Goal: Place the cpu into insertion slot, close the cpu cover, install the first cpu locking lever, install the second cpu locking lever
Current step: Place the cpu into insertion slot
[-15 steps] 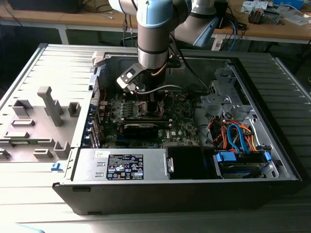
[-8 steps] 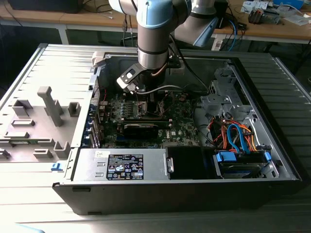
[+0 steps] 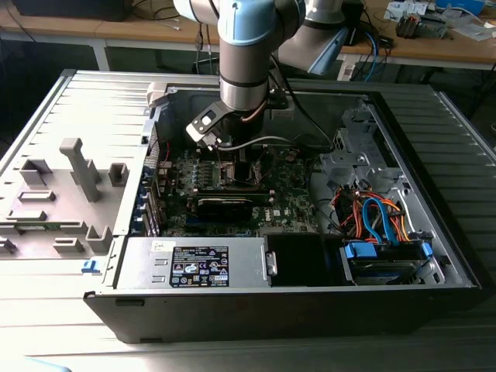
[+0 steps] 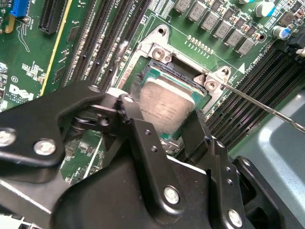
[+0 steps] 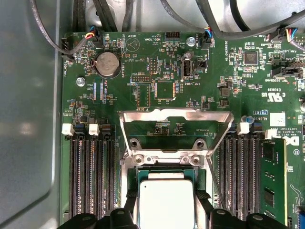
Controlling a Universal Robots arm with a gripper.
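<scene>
The claw [image 4: 166,114] is part open around the cpu [image 5: 167,202] at two opposite edges, its fingers [image 4: 127,109] on either side of the chip. The cpu is lying over the slot [image 4: 177,71] in the green board [image 5: 157,62], though whether it is fully seated is unclear. The cover [image 5: 176,116] is standing swung open just beside the slot.

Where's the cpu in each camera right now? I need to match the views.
Exterior view: hidden beneath the arm.
Second wrist view: the cpu shows its grey face at the socket.
First wrist view: the cpu is at the socket, beside the opened cover.
Shared landmark: the green board.
</scene>
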